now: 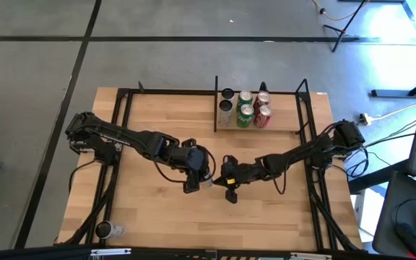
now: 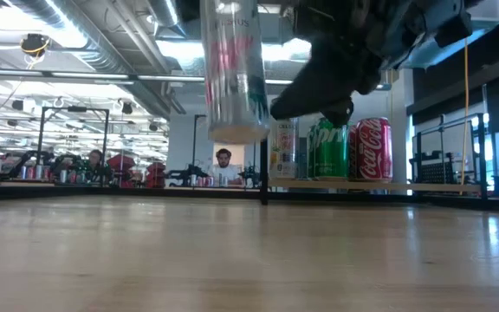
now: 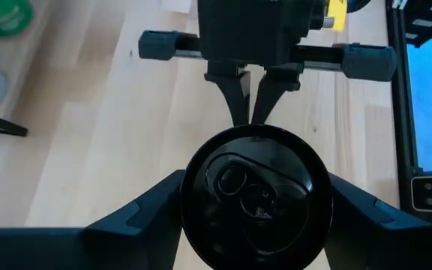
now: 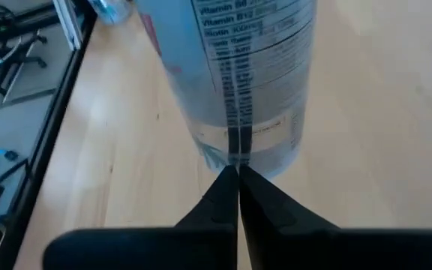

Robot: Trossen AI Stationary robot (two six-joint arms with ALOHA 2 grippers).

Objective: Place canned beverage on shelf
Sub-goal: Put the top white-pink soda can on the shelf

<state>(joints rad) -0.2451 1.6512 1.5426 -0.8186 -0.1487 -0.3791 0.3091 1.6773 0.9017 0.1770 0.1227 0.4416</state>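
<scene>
A slim silver canned beverage (image 2: 232, 69) hangs upright above the light-wood table (image 2: 232, 251), with my left gripper (image 1: 197, 175) holding it at mid-table. Its dark top (image 3: 255, 196) shows between the left fingers. My right gripper (image 1: 226, 178) is shut and points at the can's side from the table's right, its tips (image 4: 237, 176) low on the printed wall. The shelf (image 1: 287, 115), a small board framed in black bars at the far edge, carries several cans (image 1: 245, 108), with green and red ones (image 2: 327, 149) standing on its board. My left gripper pinches the can's side wall near its top (image 3: 188, 187) between its two fingers, one on each side. The fingers slant down from the table's left. The can hangs upright, its bottom (image 2: 236, 134) lifted clear of the table. My right gripper's shut fingertips (image 3: 250, 120) stand at the can's wall; I cannot tell whether they touch it.
Black frame bars run along the table's left (image 1: 121, 144) and right (image 1: 316, 166) sides. A silver can with a dark top is near the near left corner. People (image 2: 223, 165) sit in the room beyond the far edge.
</scene>
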